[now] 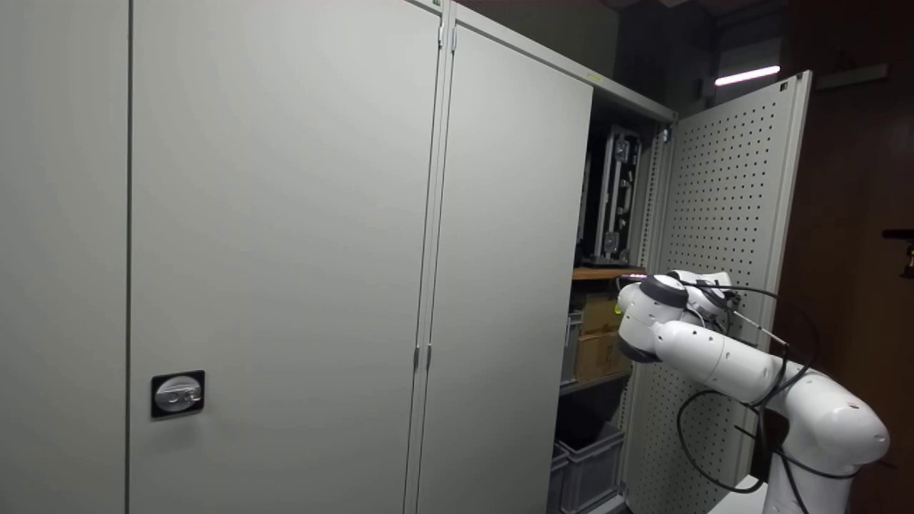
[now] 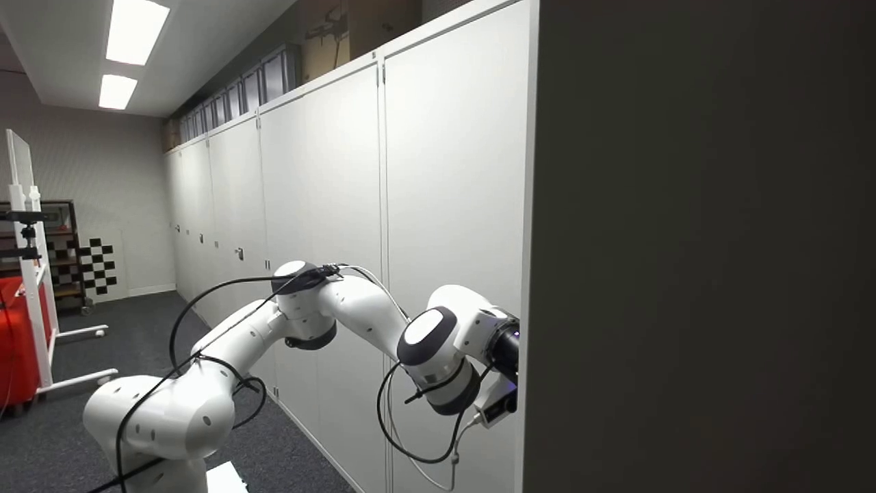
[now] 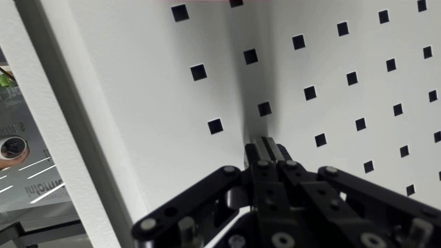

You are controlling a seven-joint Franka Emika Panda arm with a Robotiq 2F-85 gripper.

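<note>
In the wrist view my gripper point(image 3: 264, 138) is shut, its two fingertips side by side with only a thin dark line between them and no object held. It points at the perforated inner face of an open cabinet door point(image 3: 155, 103), and a shadow on that face runs up from the tips. Whether they touch the metal I cannot tell. The same door point(image 1: 721, 185) stands swung out at the right in an exterior view, with the white arm point(image 1: 714, 357) in front of it. In an exterior view a dark panel point(image 2: 684, 239) hides the gripper beyond the wrist.
The door's rim point(image 3: 58, 120) runs along the left of the wrist view. Inside the cabinet are a metal-edged case point(image 1: 614, 200), cardboard boxes point(image 1: 600, 350) and grey crates point(image 1: 593, 464). A closed door point(image 1: 514, 250) adjoins them. Loose cables point(image 2: 424, 455) hang by the wrist.
</note>
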